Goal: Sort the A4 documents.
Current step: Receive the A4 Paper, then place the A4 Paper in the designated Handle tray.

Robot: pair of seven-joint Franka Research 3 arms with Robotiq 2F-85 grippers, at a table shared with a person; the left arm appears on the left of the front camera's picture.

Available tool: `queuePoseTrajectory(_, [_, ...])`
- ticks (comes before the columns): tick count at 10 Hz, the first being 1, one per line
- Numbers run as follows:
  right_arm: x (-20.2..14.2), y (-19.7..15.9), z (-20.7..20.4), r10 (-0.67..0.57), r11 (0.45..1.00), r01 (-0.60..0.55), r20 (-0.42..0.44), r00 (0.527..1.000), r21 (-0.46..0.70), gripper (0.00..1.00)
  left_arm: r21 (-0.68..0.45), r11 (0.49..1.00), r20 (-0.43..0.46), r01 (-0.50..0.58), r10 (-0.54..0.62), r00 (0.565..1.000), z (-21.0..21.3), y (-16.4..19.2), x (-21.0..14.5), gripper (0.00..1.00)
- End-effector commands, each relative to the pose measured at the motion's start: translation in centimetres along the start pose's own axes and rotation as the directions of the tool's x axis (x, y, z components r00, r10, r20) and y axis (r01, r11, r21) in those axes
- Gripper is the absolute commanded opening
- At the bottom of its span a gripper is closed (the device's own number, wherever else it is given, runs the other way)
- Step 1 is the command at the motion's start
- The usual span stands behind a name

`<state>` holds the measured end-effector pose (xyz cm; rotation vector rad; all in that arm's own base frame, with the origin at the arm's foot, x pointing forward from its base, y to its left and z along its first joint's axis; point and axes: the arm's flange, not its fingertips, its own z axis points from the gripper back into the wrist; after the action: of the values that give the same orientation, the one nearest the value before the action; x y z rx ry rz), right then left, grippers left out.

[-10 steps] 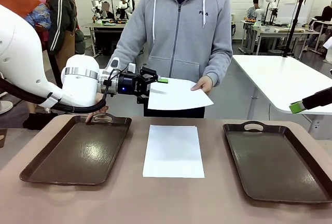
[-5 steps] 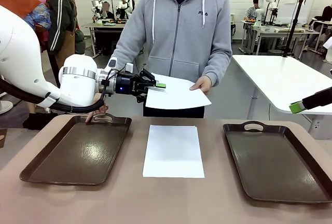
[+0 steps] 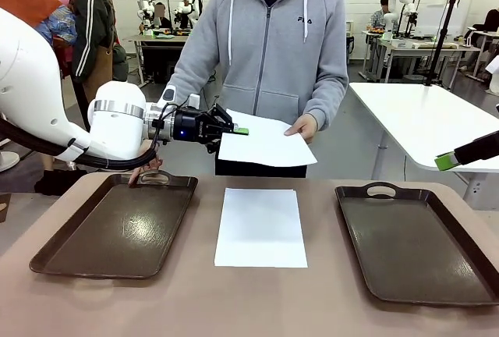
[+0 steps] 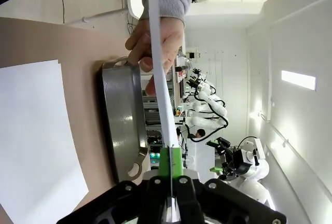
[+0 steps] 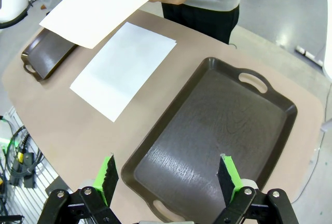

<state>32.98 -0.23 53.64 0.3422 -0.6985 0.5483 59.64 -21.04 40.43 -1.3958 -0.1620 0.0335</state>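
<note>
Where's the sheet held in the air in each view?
Front: held sheet at centre, between left gripper and the person's hand.
Left wrist: held sheet edge-on, a thin white line from top centre down to the green pads.
Right wrist: held sheet at top left.
Shared landmark: loose sheet flat on the table between the trays.

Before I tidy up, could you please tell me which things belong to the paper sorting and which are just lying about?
Job: held sheet, pinched by the left tool; flat sheet; probably left tray and right tray.
Lying about: white side table.
</note>
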Motion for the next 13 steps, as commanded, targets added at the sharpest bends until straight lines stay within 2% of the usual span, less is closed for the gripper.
queuePoseTrajectory(1, [0.0,0.0,-0.2,-0.001,1.000,0.001,0.002,1.000,0.018,1.00,-0.001,1.000,-0.001,0.017,-0.017,1.000,1.0,0.0,-0.4,0.00])
queuePoseTrajectory(2, [0.0,0.0,-0.2,-0.001,1.000,0.001,0.002,1.000,0.018,1.00,0.030,0.999,-0.046,0.027,-0.026,0.999,2.5,-0.5,-0.9,0.00])
queuePoseTrajectory(3, [0.0,0.0,-0.2,-0.001,1.000,0.001,0.002,1.000,0.018,1.00,0.000,1.000,0.003,-0.001,0.001,1.000,0.2,0.0,0.1,0.00])
queuePoseTrajectory(13, [0.0,0.0,-0.2,-0.001,1.000,0.001,0.002,1.000,0.018,1.00,0.000,1.000,0.003,-0.001,0.001,1.000,0.2,0.0,0.1,0.00])
